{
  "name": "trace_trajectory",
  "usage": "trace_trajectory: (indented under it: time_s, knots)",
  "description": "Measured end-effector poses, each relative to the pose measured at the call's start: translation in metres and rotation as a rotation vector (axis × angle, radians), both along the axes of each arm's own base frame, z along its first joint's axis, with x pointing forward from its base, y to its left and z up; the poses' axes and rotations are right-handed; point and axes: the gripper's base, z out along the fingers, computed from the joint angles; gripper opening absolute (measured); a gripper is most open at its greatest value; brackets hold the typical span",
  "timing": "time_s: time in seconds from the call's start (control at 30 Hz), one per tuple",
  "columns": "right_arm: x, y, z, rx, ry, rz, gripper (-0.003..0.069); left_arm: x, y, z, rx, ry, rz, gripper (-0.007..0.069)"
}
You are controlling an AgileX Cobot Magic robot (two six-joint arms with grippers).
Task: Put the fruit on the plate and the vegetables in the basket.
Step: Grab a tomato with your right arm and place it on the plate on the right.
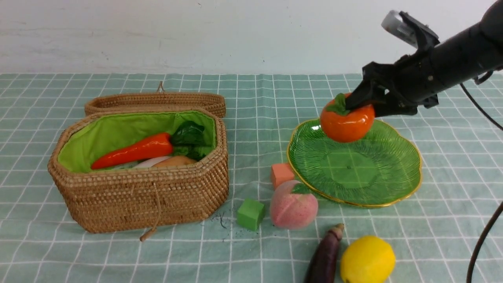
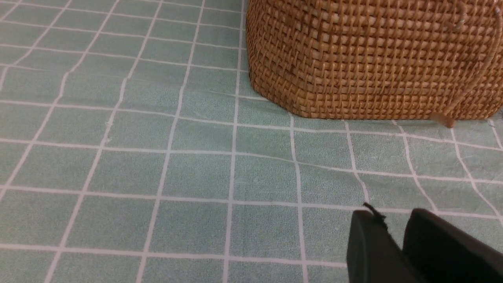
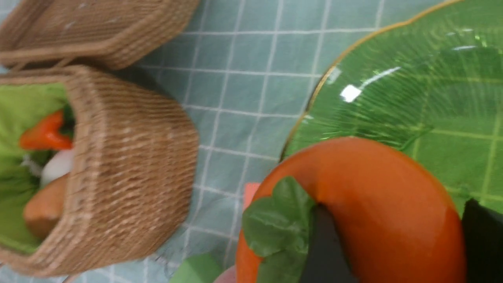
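My right gripper (image 1: 359, 105) is shut on the orange persimmon (image 1: 347, 122) and holds it above the green plate (image 1: 393, 157). In the right wrist view the persimmon (image 3: 365, 212) sits between both fingers. The pink peach (image 1: 293, 207), the yellow lemon (image 1: 367, 259) and the purple eggplant (image 1: 326, 257) lie on the cloth in front of the plate. The wicker basket (image 1: 149, 192) stands open at left with the red pepper, the white radish (image 1: 151, 161) and the potato (image 1: 175, 160) inside. My left gripper (image 2: 397, 222) is partly open and empty, low over the cloth near the basket (image 2: 373, 59).
An orange cube (image 1: 281, 174) touches the plate's left rim. A green cube (image 1: 250, 213) lies between the basket and the peach. The basket's lid (image 1: 157, 101) lies open behind it. A black cable (image 1: 481, 243) hangs at the right edge.
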Motion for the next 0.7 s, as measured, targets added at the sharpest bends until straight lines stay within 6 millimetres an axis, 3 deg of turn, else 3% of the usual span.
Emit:
trace_trajectory:
  time_s: [0.27, 0.43, 0.7]
  knots:
    - [0.017, 0.000, -0.052, 0.006, 0.090, -0.044, 0.0420, 0.000, 0.000, 0.000, 0.000, 0.000, 0.000, 0.0145]
    - [0.030, 0.000, -0.098, 0.021, 0.169, -0.079, 0.0420, 0.000, 0.000, 0.000, 0.000, 0.000, 0.000, 0.0148]
    - [0.033, 0.000, -0.105, 0.050, 0.182, -0.101, 0.0419, 0.000, 0.000, 0.000, 0.000, 0.000, 0.000, 0.0151]
